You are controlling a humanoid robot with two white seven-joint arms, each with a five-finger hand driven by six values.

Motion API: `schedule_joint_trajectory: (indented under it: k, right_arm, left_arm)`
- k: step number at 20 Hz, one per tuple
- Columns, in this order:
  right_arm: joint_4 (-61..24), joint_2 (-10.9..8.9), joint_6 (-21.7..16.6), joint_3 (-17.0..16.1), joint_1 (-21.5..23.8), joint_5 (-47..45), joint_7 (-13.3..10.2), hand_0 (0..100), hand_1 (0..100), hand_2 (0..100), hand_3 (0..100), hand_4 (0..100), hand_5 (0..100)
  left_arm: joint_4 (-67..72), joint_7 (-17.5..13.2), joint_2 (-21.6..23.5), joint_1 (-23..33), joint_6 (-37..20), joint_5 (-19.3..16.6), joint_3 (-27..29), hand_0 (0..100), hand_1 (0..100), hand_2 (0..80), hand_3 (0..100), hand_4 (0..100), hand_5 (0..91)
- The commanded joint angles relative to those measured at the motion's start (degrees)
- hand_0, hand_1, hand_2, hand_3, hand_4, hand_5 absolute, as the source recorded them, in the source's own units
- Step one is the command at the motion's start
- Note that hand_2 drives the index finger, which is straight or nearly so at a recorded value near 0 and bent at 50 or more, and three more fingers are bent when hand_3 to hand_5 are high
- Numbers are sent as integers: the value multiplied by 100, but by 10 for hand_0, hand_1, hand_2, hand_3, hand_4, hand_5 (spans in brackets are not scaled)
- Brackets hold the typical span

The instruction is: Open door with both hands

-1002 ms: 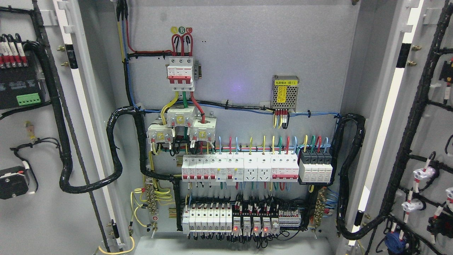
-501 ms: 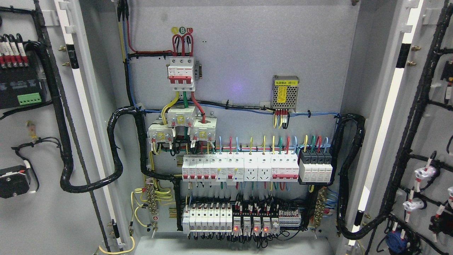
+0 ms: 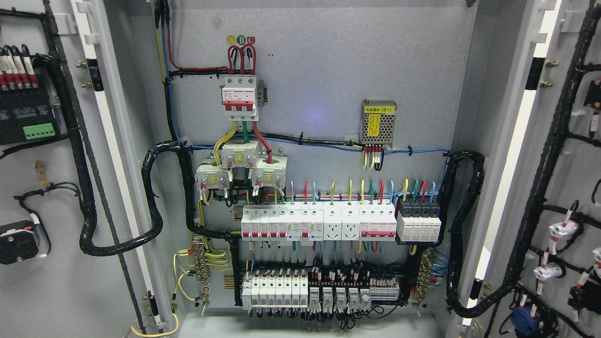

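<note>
Two doors stand swung wide: the left door point(image 3: 56, 197) fills the picture's left side, the right door point(image 3: 563, 178) its right, and the cabinet point(image 3: 328, 75) between them shows its breakers point(image 3: 319, 223) and wiring. Neither hand of the robot is in view, so I cannot tell the state of the fingers. I judge the opening step as finished; the next move needs only that the arms keep away from the doors.
</note>
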Motion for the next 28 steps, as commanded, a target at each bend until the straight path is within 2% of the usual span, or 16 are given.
schedule_joint_trajectory:
  k: [1,4,6,8,11,14,15,17,18,20,24,26,28]
  right_arm:
    - [-446,-79,1,1113,95,91,29,0,0,0,0,0,0]
    - [-306,-79,10,1895,235,538,29,0,0,0,0,0,0]
    - [149,-62,36,2431,332,1170,29,0,0,0,0,0,0]
    - [869,17,36,2906,385,1803,29,0,0,0,0,0,0]
    - [2160,210,27,3609,464,2017,29,0,0,0,0,0,0]
    - [3610,412,36,4172,394,2095,29,0,0,0,0,0,0]
    - [4250,561,36,4296,333,2209,29,0,0,0,0,0,0]
    - [5175,825,36,4306,114,2534,29,0,0,0,0,0,0]
    - [5910,1017,36,4262,-61,2727,29,0,0,0,0,0,0]
    - [7237,1282,54,4253,-404,2939,29,0,0,0,0,0,0]
    - [9717,1713,63,4236,-1186,3063,29,0,0,0,0,0,0]
    - [10520,1801,263,4227,-1468,3071,20,0,0,0,0,0,0]
    - [10664,1819,1165,4218,-1539,3098,-32,0,0,0,0,0,0]
  left_arm:
    - [-1370,-42,-518,358,-5133,-820,-740,0,0,0,0,0,0]
    - [-1335,-42,-695,349,-5124,-1339,-1644,0,0,0,0,0,0]
    - [-1265,-51,-914,332,-5124,-1769,-2111,0,0,0,0,0,0]
    - [-968,-60,-1335,306,-5124,-2235,-2384,0,0,0,0,0,0]
    - [-47,-60,-1986,297,-5115,-2947,-2649,0,0,0,0,0,0]
    - [1525,-77,-2750,314,-5106,-3370,-2685,0,0,0,0,0,0]
    - [2357,-86,-3031,297,-5106,-3397,-2658,0,0,0,0,0,0]
    - [3791,-86,-3288,183,-5098,-3397,-2641,0,0,0,0,0,0]
    - [4711,-86,-3367,34,-5097,-3397,-2641,0,0,0,0,0,0]
    - [6321,-86,-3455,-186,-5089,-3389,-2632,0,0,0,0,0,0]
    - [8987,-86,-3587,-757,-4923,-3380,-2649,0,0,0,0,0,0]
    - [9736,-86,-3614,-933,-4302,-3371,-2641,0,0,0,0,0,0]
    - [9810,-86,-3649,-995,-3065,-3301,-2632,0,0,0,0,0,0]
